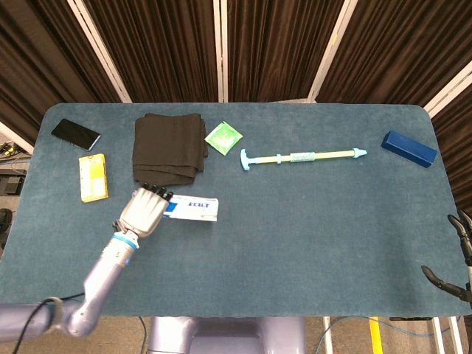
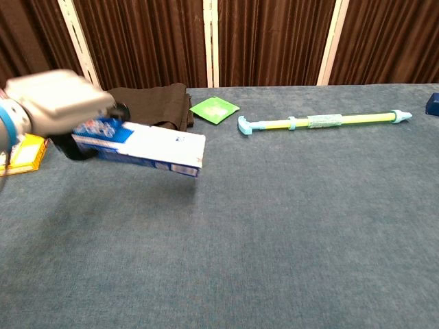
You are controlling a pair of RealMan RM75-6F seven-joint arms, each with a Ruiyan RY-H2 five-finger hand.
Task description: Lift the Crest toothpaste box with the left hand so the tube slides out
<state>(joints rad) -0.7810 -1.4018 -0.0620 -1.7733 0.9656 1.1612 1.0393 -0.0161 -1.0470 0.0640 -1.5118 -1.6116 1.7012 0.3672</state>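
Observation:
My left hand (image 1: 142,212) (image 2: 58,103) grips the left end of the blue and white Crest toothpaste box (image 1: 192,209) (image 2: 151,147). The box hangs clear of the table, its free right end tilted slightly down in the chest view. No tube shows at the box's right end. My right hand (image 1: 457,258) hangs off the table's right edge in the head view, fingers apart, holding nothing; the chest view does not show it.
A folded black cloth (image 1: 168,147) lies just behind the box, a green packet (image 1: 223,136) beside it. A long yellow and teal stick (image 1: 302,156) lies mid-table. A yellow box (image 1: 93,177) and a black phone (image 1: 75,133) sit far left, a blue box (image 1: 408,148) far right.

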